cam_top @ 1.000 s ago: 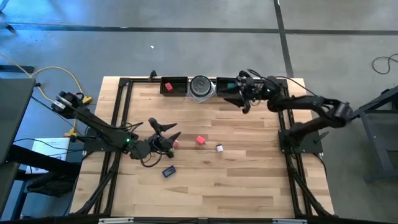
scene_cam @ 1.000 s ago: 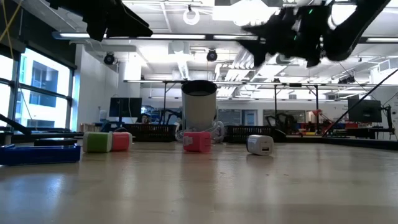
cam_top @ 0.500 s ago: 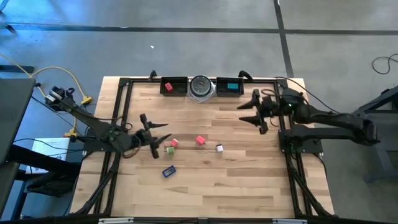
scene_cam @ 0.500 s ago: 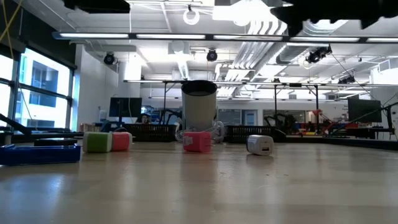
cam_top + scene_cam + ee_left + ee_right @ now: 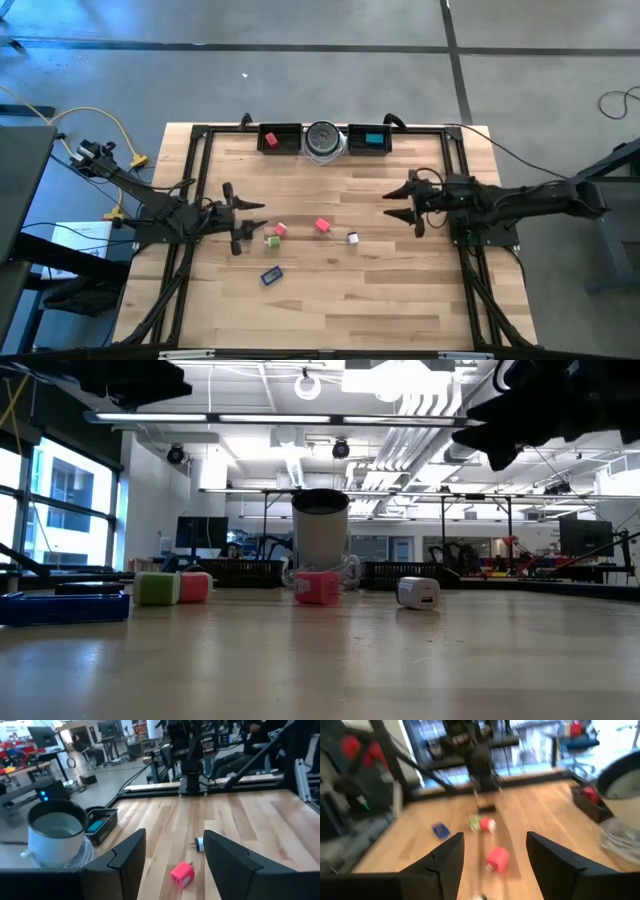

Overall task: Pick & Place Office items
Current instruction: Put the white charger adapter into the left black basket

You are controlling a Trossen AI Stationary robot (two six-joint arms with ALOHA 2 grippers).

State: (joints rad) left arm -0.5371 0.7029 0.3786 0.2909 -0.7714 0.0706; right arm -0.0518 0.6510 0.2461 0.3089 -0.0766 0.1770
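Note:
On the table's middle lie a green cube [image 5: 272,241], a small red block [image 5: 281,229], a pink block [image 5: 322,226], a white bit [image 5: 352,238] and a blue flat piece [image 5: 271,275]. A red block [image 5: 270,139] lies in the far left tray, a teal block [image 5: 372,139] in the far right tray. My left gripper [image 5: 252,217] hovers open, level, just left of the green cube. My right gripper [image 5: 388,204] hovers open, level, right of the white bit. Both point toward the table's middle, nothing between their fingers.
At the far edge, a round silver-grey cup-like disc [image 5: 323,140] stands between the two black trays [image 5: 285,130] [image 5: 355,130]. A black frame [image 5: 195,160] runs along the table's sides. Bare wood lies toward the near edge [image 5: 330,310].
My right gripper has swung away from the far right tray toward the near edge, sinking a little, and now points toward the table's left. My left gripper has drawn back from over the green cube toward the table's left edge and rolled. The items have stayed where they lay.

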